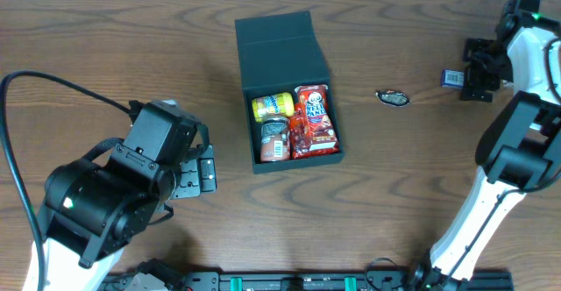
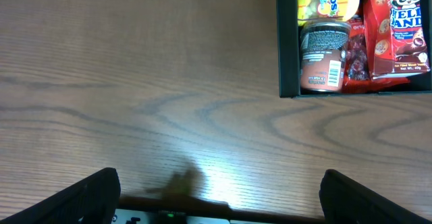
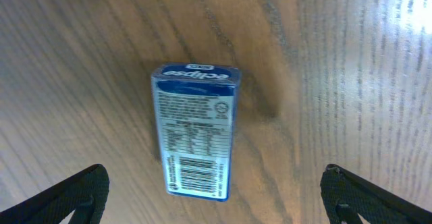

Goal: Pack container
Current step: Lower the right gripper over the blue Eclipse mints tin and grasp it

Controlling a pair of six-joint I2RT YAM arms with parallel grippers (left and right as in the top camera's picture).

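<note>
**A:** The wooden table point(image 1: 105, 46) is filling the overhead view. The green box point(image 1: 276, 37) is sitting mid-frame with its lid open, already holding three snacks.

**B:** What's remaining?

**A:** A dark packet point(image 1: 393, 98) and a blue pack point(image 1: 451, 78) are lying outside, upper right.

**B:** Left wrist?

**A:** The left gripper point(image 2: 219, 183) is hanging spread and empty. The box is showing upper right, its red carton point(image 2: 395, 28) reading "Hello Panda".

**B:** Right wrist?

**A:** The right gripper point(image 3: 214, 177) is hovering spread over the blue pack marked "eclipse", gripping nothing.

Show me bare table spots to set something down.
Bare wood lies between the left tool and the container, and between it and the small dark wrapper. Crowded: the container is full; the blue Eclipse pack sits by the right tool.
</note>
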